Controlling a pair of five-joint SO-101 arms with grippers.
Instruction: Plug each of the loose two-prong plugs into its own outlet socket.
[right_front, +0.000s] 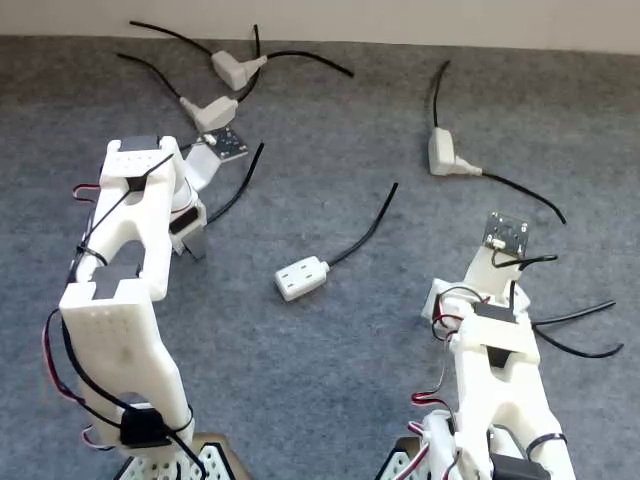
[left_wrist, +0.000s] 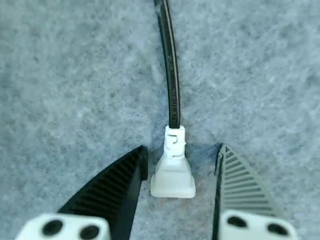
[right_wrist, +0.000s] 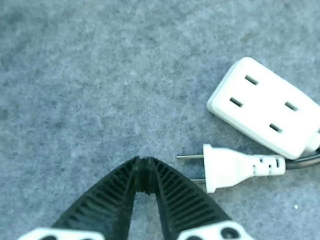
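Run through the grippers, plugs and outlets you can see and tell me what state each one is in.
left gripper: open, either side of a plug, not gripping.
straddled plug: unplugged, lying loose.
right gripper: shut, empty.
second plug: unplugged, beside the outlet block.
outlet block: slots empty.
centre outlet: visible slots empty.

Worktop (right_front: 330, 380) grey fuzzy matt cloth; plug (left_wrist: 173, 172) smooth white plastic; cord (left_wrist: 170, 65) glossy black; prongs (right_wrist: 190, 157) bare metal
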